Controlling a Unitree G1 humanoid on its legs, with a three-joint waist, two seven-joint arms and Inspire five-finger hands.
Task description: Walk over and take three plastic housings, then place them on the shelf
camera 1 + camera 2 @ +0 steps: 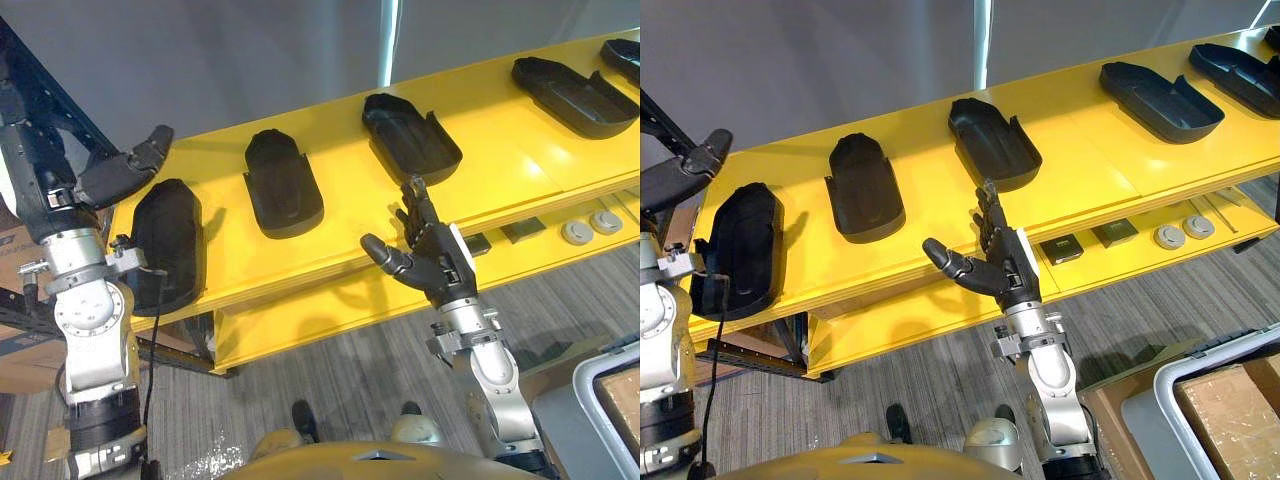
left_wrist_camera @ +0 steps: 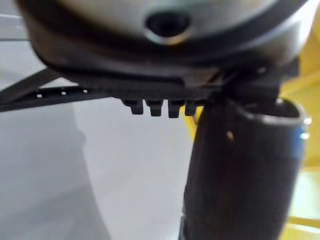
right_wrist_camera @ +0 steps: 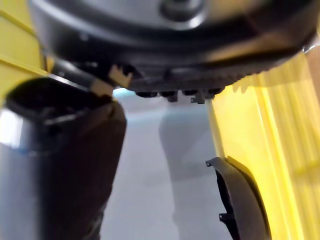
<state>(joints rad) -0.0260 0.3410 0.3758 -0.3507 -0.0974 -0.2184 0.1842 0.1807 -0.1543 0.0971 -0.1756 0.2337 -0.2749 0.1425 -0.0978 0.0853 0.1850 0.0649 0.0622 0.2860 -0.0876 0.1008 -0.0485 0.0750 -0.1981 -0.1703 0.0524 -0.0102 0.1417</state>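
Several black plastic housings lie in a row on the yellow shelf (image 1: 500, 165): the leftmost housing (image 1: 168, 245) overhangs the front edge, a second housing (image 1: 282, 183) lies beside it, and a third housing (image 1: 410, 135) is further right. My left hand (image 1: 120, 172) hovers open just above and left of the leftmost housing, holding nothing. Before the shelf's front edge, below the third housing, my right hand (image 1: 435, 262) is open with fingers straight up and thumb spread. An edge of a housing (image 3: 242, 200) shows past it in the right wrist view.
Two more housings (image 1: 575, 95) lie at the shelf's far right. The lower shelf level carries small dark blocks (image 1: 522, 231) and grey discs (image 1: 590, 228). A grey bin with a cardboard box (image 1: 1230, 400) stands on the floor at lower right. A grey wall backs the shelf.
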